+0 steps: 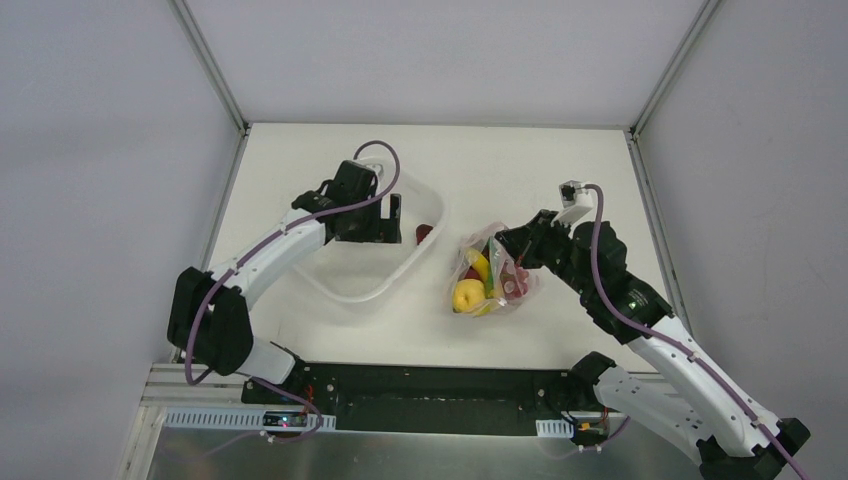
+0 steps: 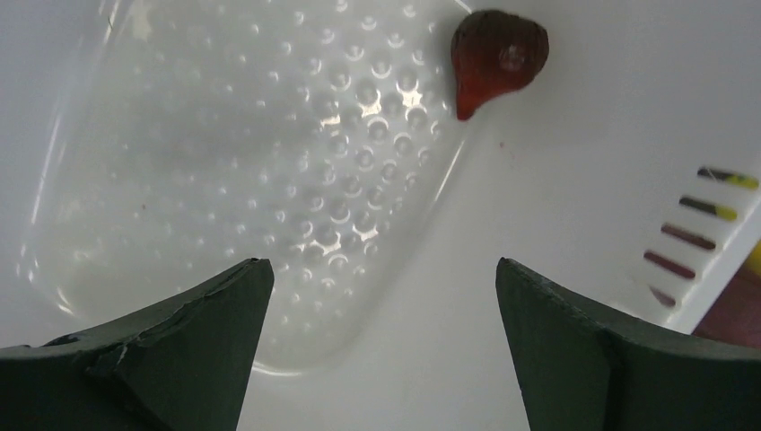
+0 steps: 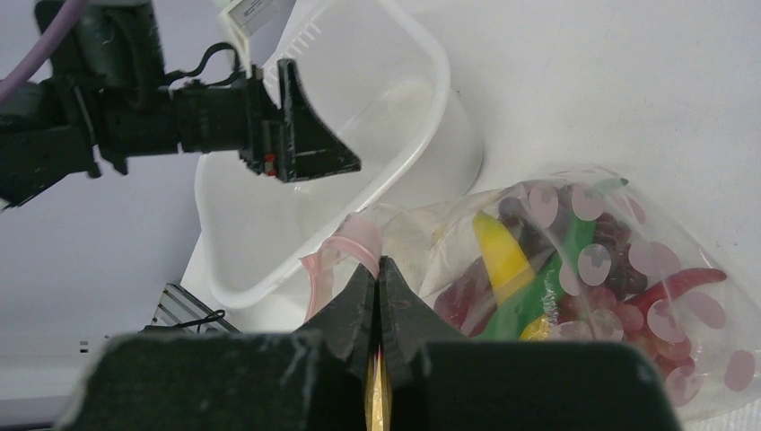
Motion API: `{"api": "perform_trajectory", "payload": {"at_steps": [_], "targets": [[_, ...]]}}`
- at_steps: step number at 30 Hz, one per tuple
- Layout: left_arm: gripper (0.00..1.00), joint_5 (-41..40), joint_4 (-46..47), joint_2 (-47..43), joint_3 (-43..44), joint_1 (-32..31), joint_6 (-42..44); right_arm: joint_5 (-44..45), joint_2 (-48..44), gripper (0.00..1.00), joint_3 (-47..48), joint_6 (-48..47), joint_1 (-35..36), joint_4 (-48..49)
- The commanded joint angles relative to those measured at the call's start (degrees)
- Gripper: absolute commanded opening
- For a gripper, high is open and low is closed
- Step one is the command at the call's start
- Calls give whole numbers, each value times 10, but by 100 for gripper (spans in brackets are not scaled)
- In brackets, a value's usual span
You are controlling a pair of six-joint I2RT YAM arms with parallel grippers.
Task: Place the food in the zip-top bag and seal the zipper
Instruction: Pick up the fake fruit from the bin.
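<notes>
The zip-top bag lies right of centre, and my right gripper is shut on its mouth edge. In the right wrist view the closed jaws pinch the pink zipper of the bag. Inside it are a yellow banana, a green chili, a red chili and dark red grapes. A round yellow fruit shows in the bag from above. One dark red food piece lies in the white tub. My left gripper hangs open above the tub floor, short of that piece.
The white translucent tub stands left of the bag, nearly touching it. Its slotted rim shows at the right of the left wrist view. Grey enclosure walls ring the white table. The left gripper also appears over the tub in the right wrist view.
</notes>
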Motion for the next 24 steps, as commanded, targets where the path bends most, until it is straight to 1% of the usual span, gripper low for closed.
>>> {"api": "perform_trajectory", "payload": {"at_steps": [1,5,7,10,13,15,20,22,24], "targets": [[99,71,92,87,52,9,25,12,-6,0,2,7,-2,25],[99,122,149,148,62,9,-3,15,-7,0,1,13,-2,24],[92,141,188,163,46,9,-16,17,-7,0,0,15,-2,24],[92,142,232,179,23,8,-30,17,-4,0,-2,18,-2,25],[95,145,270,192,7,6,-41,10,5,0,-2,21,-2,25],[95,129,281,201,5,-1,-38,5,8,0,-3,22,-2,25],[93,70,267,231,8,-21,-29,10,3,0,-9,28,-2,32],[88,56,249,240,9,-25,-34,11,2,0,-9,29,-2,32],[84,39,251,241,1,-28,-40,12,1,0,-10,29,-2,33]]}}
